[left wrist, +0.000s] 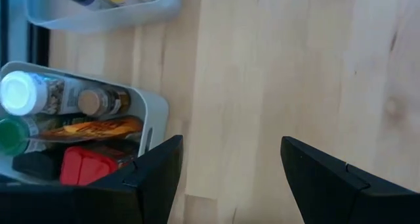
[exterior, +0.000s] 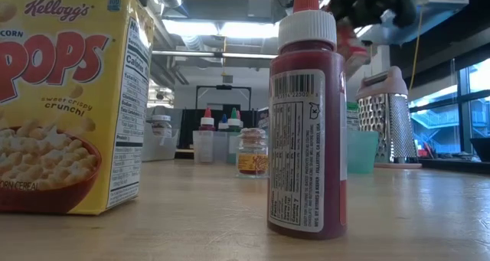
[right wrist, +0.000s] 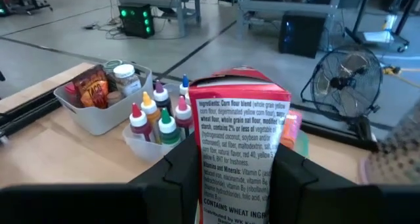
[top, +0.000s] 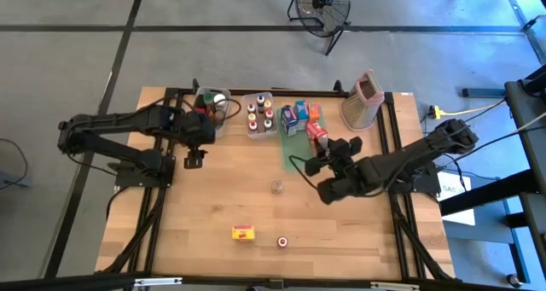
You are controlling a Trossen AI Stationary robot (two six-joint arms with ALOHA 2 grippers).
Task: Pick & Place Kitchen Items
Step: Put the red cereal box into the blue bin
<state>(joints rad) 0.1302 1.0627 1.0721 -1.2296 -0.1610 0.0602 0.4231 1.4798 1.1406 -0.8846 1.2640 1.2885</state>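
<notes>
Hovering beside the clear bin (top: 212, 112), left gripper (top: 193, 160) fingers spread, empty. Right gripper (top: 322, 157) clamps a red carton (right wrist: 237, 152) above the green tray (top: 291, 146), long axis upright in the right wrist view, ingredients panel facing camera.

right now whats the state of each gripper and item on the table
left gripper: open, empty, over bare wood beside the left bin
right gripper: shut on the red cereal carton, held above the green tray
yellow Corn Pops box: standing upright on the table
red bottle: upright, capped
small jar: upright, alone mid-table
box grater: upright
</notes>
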